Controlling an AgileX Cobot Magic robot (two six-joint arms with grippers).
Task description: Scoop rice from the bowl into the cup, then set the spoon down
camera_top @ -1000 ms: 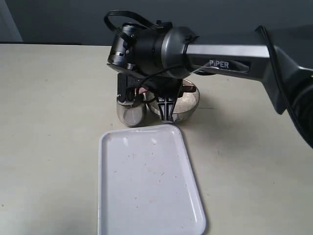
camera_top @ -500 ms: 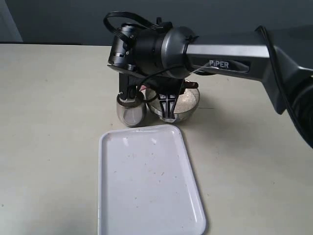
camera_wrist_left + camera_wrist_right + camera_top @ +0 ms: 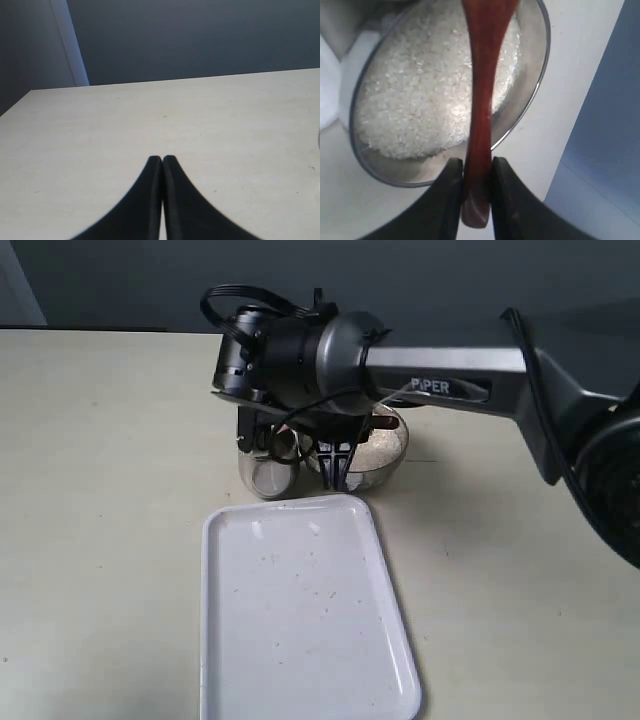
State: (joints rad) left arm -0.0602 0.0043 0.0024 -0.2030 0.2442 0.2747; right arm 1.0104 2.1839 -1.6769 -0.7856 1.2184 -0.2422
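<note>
The rice (image 3: 420, 100), a heap of small white matte grains, is being held in the bowl (image 3: 405, 172), whose thin round rim and polished steel wall are being shown in the right wrist view. Across that heap, the spoon (image 3: 482, 75) is being carried: dark reddish-brown wood, smooth and glossy, with a slim handle that widens toward the head. The head itself is being cut off by the edge of the picture.

The handle is being clamped near its rounded end by the right gripper (image 3: 476, 165), whose black fingers (image 3: 447, 200) are being pressed against either side of it, parted only by the handle's width.

In the exterior view, the bowl (image 3: 385, 452) is being seen just beside the cup (image 3: 268, 476), a smaller rounded steel tumbler with mirror-like sides. Both are being partly hidden by the grey and black right arm (image 3: 450, 390) reaching over them. Whether any rice is lying in the cup cannot be told.

Just in front of both vessels, a white tray (image 3: 300, 610) with rounded corners and a raised lip is being shown, dotted with tiny specks. Everything is being borne by a pale, matte beige table (image 3: 100, 490).

The left gripper (image 3: 162, 160) is being kept well apart over bare tabletop, its dark curved tips pressed together with nothing between them.
</note>
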